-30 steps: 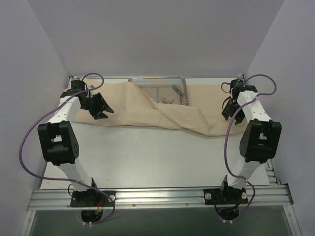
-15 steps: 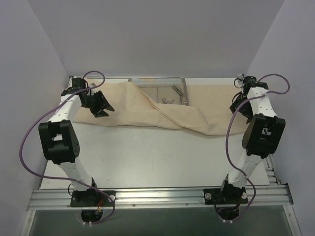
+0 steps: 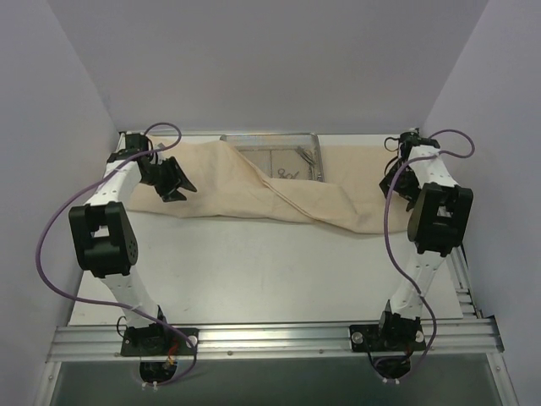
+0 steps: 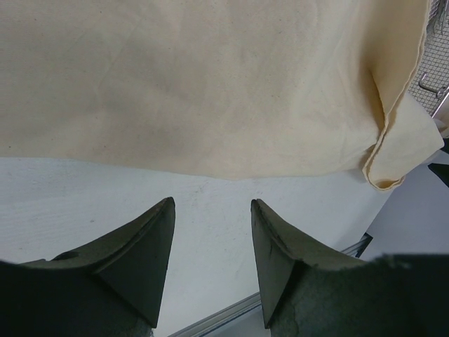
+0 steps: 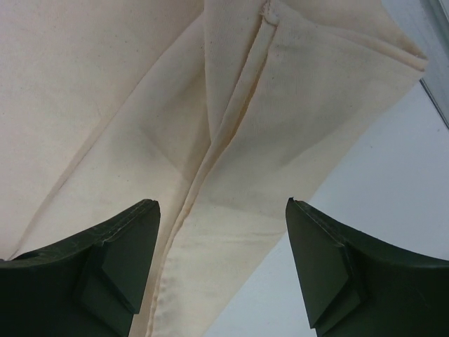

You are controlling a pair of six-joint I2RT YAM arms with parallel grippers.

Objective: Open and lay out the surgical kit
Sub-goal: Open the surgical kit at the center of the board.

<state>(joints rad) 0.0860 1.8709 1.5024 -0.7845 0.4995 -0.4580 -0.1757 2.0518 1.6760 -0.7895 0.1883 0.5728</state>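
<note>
Since a second ago, the right arm has swung out to the side and come back, and its right tool has opened wider. The left arm has hardly moved.

The right tool is open wide with nothing held. It hangs over a fold at the right end of the cloth wrap. The left tool is partly open and empty too, well above the bare surface by the cloth's near edge.

The cloth is spread across the far side of the surface. The wire tray sits on it at the back, and one flap covers the tray's left part. The little instruments lie in the tray.

I think things could go wrong here. The right tool could pinch two layers at the fold, and the cloth would bunch up instead of opening. A hard pull could drag the tray along and shake the instruments.

Both arms reach far forward, one on each side. Their wrists bend down toward the cloth.
</note>
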